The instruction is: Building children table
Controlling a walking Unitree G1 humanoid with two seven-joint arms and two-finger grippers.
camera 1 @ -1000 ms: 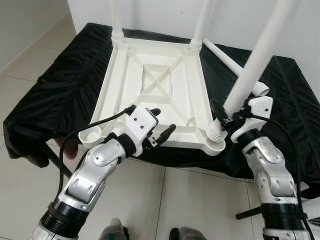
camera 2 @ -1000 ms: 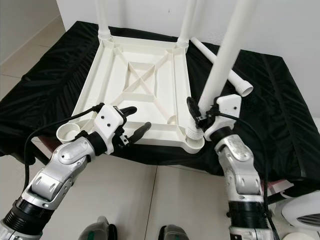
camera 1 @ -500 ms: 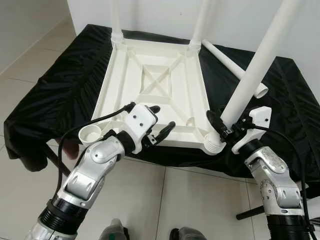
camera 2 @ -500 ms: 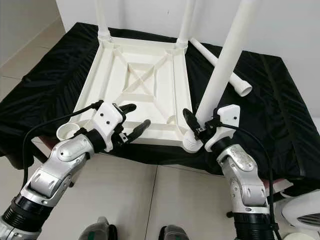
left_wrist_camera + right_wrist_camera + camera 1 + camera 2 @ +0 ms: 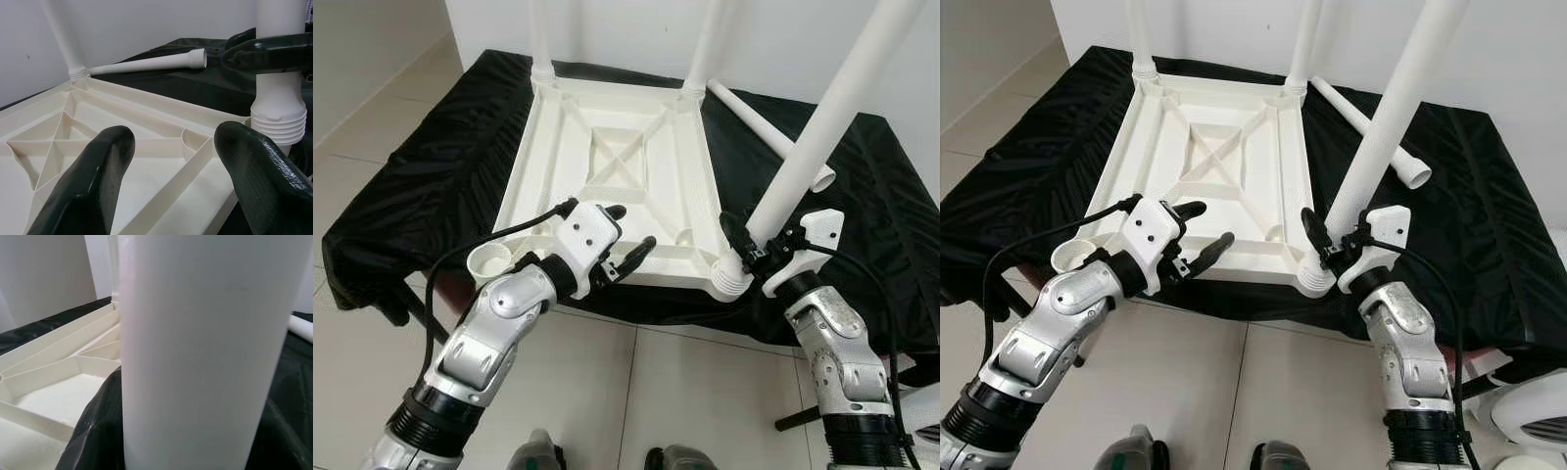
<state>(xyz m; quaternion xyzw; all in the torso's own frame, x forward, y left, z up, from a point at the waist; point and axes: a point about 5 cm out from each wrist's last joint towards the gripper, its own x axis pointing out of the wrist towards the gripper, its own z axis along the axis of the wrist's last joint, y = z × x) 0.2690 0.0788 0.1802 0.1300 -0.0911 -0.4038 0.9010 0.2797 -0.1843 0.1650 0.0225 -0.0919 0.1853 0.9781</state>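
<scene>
The right gripper (image 5: 747, 245) is clasping a white leg (image 5: 808, 147) at lower right, seating it in the corner socket of the upturned tabletop (image 5: 607, 171) lying mid-frame. The left gripper (image 5: 628, 243), fingers spread and empty, is hovering over the near rim; the loose leg (image 5: 769, 132) at upper right probably goes next into the empty socket (image 5: 490, 262) at lower left.

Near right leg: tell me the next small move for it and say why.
Probably keep the right gripper on the leg and tip it upright while pressing it into the corner socket. The leg leans away from the tabletop, and its threaded end looks not fully seated. The left gripper hovers open over the near edge, so it could steady the tabletop.
</scene>
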